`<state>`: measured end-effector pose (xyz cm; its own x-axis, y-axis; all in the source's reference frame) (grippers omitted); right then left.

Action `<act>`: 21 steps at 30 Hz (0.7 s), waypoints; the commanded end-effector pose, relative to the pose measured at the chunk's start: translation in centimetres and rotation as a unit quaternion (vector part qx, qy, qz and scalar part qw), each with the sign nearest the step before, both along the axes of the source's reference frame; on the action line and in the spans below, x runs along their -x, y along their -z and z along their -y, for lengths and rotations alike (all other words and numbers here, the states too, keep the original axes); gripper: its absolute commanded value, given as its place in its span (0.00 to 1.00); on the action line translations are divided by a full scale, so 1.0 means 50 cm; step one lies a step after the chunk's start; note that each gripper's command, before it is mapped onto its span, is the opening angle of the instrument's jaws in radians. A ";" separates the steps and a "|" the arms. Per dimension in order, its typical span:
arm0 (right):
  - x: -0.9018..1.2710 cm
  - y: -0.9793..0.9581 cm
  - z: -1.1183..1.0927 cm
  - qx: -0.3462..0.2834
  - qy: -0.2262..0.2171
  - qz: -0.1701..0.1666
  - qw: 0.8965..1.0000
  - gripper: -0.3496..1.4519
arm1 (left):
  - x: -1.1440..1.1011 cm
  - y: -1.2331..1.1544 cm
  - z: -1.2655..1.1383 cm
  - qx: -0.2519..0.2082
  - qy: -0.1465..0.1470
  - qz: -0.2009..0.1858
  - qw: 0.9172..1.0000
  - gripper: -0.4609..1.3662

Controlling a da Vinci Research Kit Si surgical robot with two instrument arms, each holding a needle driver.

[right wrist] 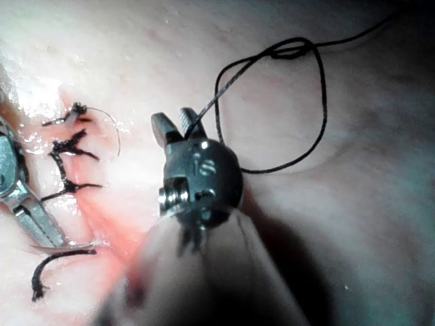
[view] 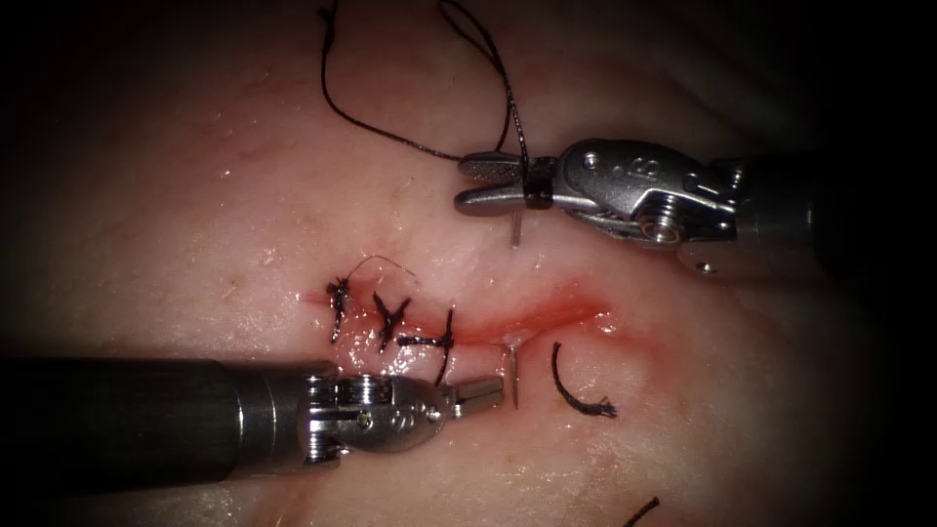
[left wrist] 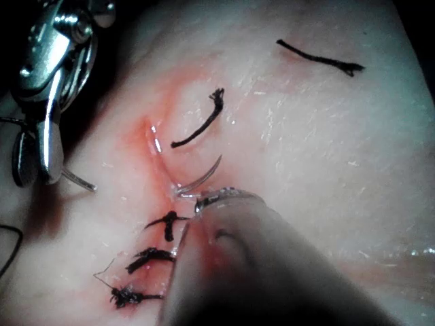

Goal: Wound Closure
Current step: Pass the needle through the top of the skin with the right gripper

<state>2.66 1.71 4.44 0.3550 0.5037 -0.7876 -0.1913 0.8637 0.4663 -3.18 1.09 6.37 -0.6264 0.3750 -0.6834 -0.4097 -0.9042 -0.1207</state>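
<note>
The tissue [view: 195, 195] has a cut [view: 547, 312] with red fluid and three dark stitches [view: 390, 322] along its left part. The curved needle [view: 514, 376] is in the tissue across the open part of the cut. One end rises below the cut, and my left tool [view: 493, 392] is shut just beside it there. The needle's arc [left wrist: 204, 173] also shows beside these jaws. Its other end [view: 514, 231] sticks out above the cut, under my right tool [view: 485, 182]. That tool's jaws stand apart, with the black thread [view: 390, 137] draped across them and looping away over the tissue [right wrist: 299, 81].
A cut end of thread [view: 581, 395] lies right of the needle, below the cut. Another short piece [view: 644, 507] lies at the lower edge. A fine loose thread tail [view: 381, 262] curls above the leftmost stitch. The left shaft [view: 117, 420] lies low across the tissue.
</note>
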 end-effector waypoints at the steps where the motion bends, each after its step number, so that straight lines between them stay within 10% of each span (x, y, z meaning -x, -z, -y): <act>1: 0.0004 0.0000 -0.0002 0.000 -0.002 0.005 1.000 0.26 | 0.0000 0.0000 0.0000 -0.001 -0.001 0.001 1.000 0.06; 10: 0.0021 0.0007 -0.0002 0.005 -0.008 0.024 1.000 0.74 | 0.0004 -0.0002 -0.0001 -0.001 -0.001 0.001 1.000 0.06; 17: 0.0021 0.0008 -0.0002 0.013 -0.003 0.025 1.000 0.68 | 0.0010 -0.0003 -0.0003 0.000 -0.003 0.001 1.000 0.06; 19: 0.0021 0.0005 -0.0004 0.015 -0.002 0.025 1.000 0.59 | 0.0009 -0.0004 -0.0003 0.000 -0.003 0.001 1.000 0.06; 21: 0.0021 0.0001 -0.0006 0.018 -0.001 0.026 0.999 0.23 | 0.0008 -0.0004 -0.0003 0.000 -0.003 0.001 1.000 0.06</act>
<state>2.54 1.75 4.44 0.3926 0.4876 -0.7798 -0.2182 0.8731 0.4360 -3.23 1.11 6.39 -0.6268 0.3706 -0.6854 -0.4063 -0.9060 -0.1183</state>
